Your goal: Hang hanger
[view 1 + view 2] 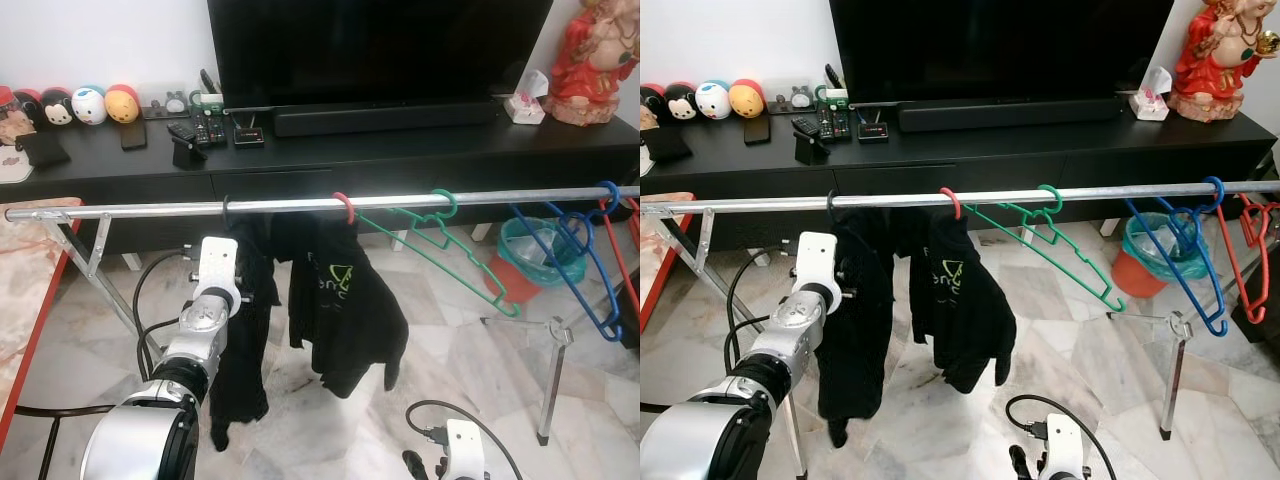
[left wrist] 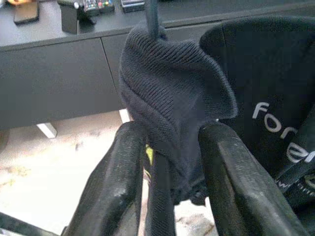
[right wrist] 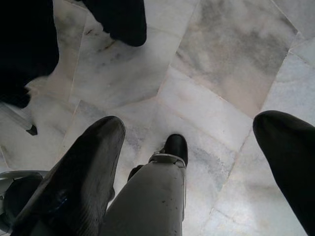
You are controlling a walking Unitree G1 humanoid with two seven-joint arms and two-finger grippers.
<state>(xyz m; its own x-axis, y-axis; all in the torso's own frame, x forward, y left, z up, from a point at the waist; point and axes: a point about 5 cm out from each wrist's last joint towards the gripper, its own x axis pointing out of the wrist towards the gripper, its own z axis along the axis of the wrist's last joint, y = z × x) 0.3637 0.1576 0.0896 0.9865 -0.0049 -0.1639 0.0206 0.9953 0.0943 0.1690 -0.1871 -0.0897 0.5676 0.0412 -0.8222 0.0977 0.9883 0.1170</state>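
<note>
A black hanger carrying a dark knitted garment hangs by its hook on the long silver metal rail, at the rail's left part. The left gripper is open near the garment's fabric just below the rail. Next along the rail hang a black printed shirt, a green wire hanger and a blue hanger. The right gripper hangs low over the marble floor, fingers spread.

Pale marble floor; black TV cabinet against white wall.
</note>
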